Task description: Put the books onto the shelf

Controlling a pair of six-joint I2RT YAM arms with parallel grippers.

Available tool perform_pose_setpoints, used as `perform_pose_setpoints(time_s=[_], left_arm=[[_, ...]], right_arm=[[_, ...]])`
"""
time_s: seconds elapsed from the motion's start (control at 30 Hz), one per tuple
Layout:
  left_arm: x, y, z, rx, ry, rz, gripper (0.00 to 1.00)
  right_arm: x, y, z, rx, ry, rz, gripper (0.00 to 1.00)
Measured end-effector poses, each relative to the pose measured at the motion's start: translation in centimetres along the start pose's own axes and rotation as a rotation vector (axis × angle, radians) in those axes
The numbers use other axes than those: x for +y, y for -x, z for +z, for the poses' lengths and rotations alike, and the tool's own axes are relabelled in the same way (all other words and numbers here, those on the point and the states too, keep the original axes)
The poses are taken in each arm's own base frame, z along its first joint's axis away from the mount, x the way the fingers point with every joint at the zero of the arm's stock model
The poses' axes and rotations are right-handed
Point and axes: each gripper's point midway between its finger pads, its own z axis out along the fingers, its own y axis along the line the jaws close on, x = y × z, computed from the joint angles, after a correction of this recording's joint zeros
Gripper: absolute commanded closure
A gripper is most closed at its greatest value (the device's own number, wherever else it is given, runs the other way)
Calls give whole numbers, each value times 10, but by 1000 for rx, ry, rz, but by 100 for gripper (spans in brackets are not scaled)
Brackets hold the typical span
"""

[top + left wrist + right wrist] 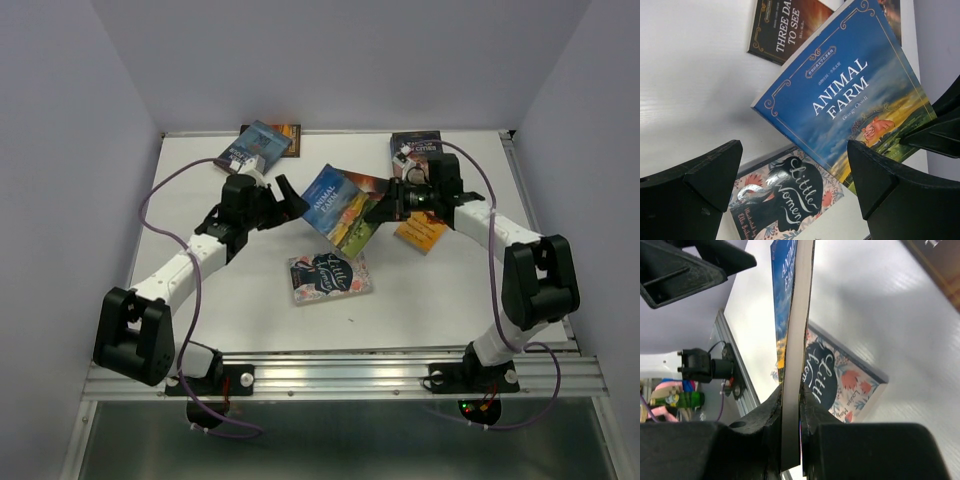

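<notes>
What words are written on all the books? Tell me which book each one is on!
"ANIMAL FARM", with "George Orwell" beneath: blue book.
"Little Women": flowery book.
"THREE DA... TO SEE", cut off at the picture edge: dark book.
"CITIES": back right book; the rest is blurred.
Orange book on the right and light blue book at the back left: too small to read.
Small banner line on the blue book: too small.

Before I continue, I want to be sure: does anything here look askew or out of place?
Only the Animal Farm book: it hangs tilted above the table, pinched at one edge by the right end effector. Little Women lies flat below it.
</notes>
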Motion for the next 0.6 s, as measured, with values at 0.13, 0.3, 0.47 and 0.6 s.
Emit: perform_pose_setpoints(time_s=[0.13, 0.3, 0.47, 0.6], left_arm=[[-10, 16, -1, -39, -13, 9, 1], [-15, 27, -4, -69, -17, 20, 1], [-24, 40, -6, -101, -28, 33, 1], [-30, 48, -8, -118, -41, 38, 1]], right_arm=[[-2, 25, -3, -84, -30, -1, 99], [-31, 75, -37, -284, -109, 48, 99], [-82, 128, -87, -499, -249, 75, 99], [-121, 148, -118, -594, -340, 108, 99]])
